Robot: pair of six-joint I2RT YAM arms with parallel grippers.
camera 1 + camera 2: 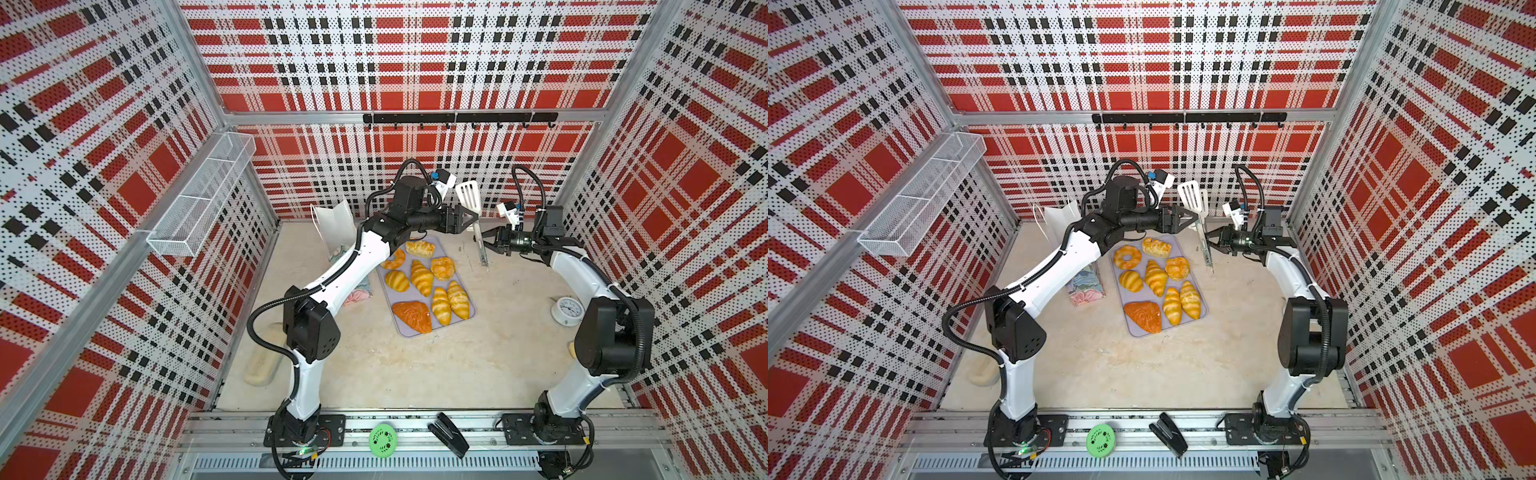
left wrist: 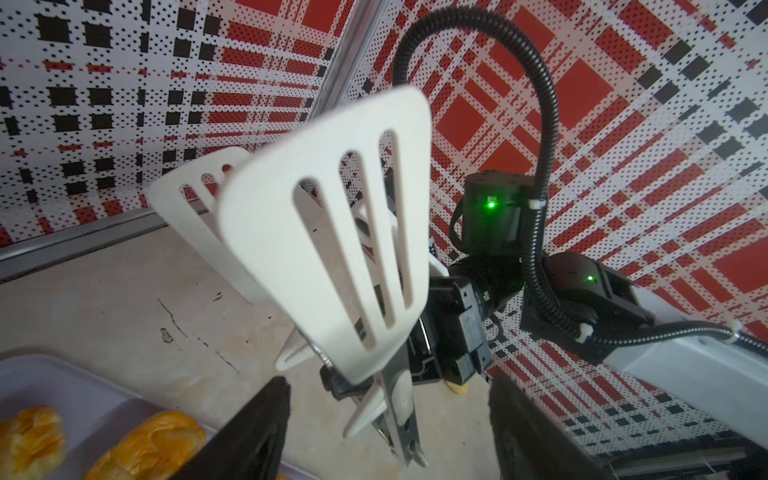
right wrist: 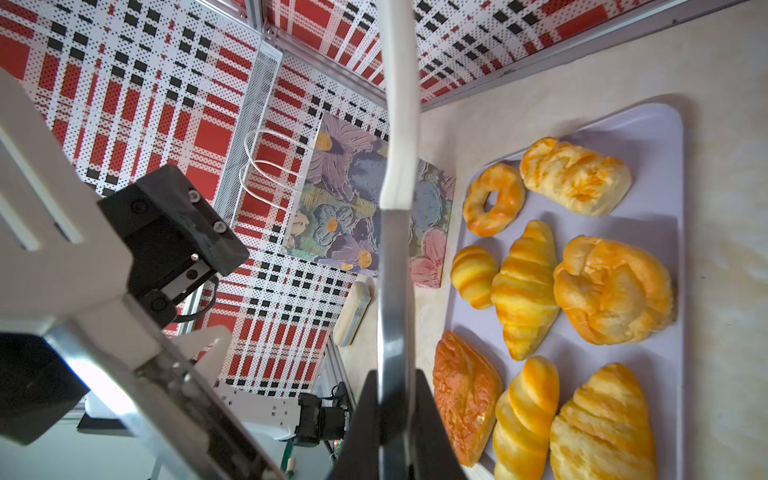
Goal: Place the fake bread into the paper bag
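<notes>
**In both top views**, the right gripper (image 1: 484, 242) is clamped tight on the metal handles of a pair of white slotted tongs (image 1: 469, 197). The tongs are held blades uppermost over the far side of the table (image 1: 415, 374). The left gripper (image 1: 468, 217) reaches in from the left with its jaws parted, its tips close beside the tongs; whether they touch cannot be told. All eight pieces of the fake bread (image 1: 1156, 276) lie on the lilac tray (image 1: 395, 297). The paper bag (image 1: 1059, 216) stands just left of the tray with its mouth open, partly hidden behind the left arm.

**Left wrist view:** the tongs (image 2: 332, 232) fill the frame, their two slotted blades apart. The left gripper (image 2: 388, 386) is spread wide, its black fingers (image 2: 266, 424) on either side of the handles and gripping nothing. Two pieces of the fake bread (image 2: 149, 440) show on a corner of the lilac tray (image 2: 83, 386).

**Right wrist view:** the right gripper (image 3: 395, 415) pinches the steel handle of the tongs (image 3: 395, 291) between its fingers. The fake bread (image 3: 528, 286) sits in rows on the lilac tray (image 3: 656, 137). Just beyond the tray is the paper bag (image 3: 353, 199), showing its flowered face and white cord handles.
</notes>
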